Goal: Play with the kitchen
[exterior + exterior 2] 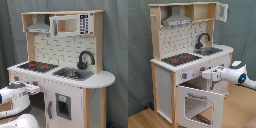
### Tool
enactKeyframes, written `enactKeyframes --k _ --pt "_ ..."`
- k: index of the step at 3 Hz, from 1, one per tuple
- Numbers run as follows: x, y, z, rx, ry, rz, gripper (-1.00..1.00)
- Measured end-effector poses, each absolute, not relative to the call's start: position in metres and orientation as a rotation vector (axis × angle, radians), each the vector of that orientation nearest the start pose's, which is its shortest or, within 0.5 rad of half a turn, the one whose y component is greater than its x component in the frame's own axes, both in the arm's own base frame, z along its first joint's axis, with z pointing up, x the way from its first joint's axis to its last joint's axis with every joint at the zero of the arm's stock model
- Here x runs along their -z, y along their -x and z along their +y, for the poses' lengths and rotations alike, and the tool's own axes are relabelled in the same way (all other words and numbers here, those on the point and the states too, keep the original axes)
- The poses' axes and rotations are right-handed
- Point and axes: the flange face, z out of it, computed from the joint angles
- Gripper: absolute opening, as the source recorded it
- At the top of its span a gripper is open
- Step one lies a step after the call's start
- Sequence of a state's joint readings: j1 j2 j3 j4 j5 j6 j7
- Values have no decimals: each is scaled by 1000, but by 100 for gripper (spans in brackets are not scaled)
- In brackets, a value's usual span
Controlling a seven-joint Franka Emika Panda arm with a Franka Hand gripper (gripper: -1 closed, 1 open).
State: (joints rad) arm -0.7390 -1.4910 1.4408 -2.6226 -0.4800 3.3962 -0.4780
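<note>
White and pale wood make up the toy kitchen [183, 65], which stands on a wooden floor [143, 119] before a grey curtain [117, 45]. On its surface, the black-and-red stovetop [180, 59] sits toward one end and the sink [72, 73] toward the other, a black faucet [85, 59] at the sink's back edge (the basin's contents cannot be made out). The oven door [198, 104] hangs open. The arm's claw [208, 74] sits at the front panel by the knobs [184, 76]; whether it is open or closed cannot be told.

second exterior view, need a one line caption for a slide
White robot arm reaches toward the knob panel of a toy kitchen whose windowed oven door hangs open below the stovetop.
</note>
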Motion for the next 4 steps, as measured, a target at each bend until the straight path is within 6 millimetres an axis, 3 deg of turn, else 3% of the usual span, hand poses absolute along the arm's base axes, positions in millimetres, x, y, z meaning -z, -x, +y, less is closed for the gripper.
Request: enactKeyframes --k 1,2,3,4 --pt "-343 -341 352 -594 -617 1586 100" --pt "-340 -346 357 -602 -612 1596 100" --pt "-340 -346 357 -602 -613 1596 -100" --pt "-341 -347 354 -687 -717 1564 -100"
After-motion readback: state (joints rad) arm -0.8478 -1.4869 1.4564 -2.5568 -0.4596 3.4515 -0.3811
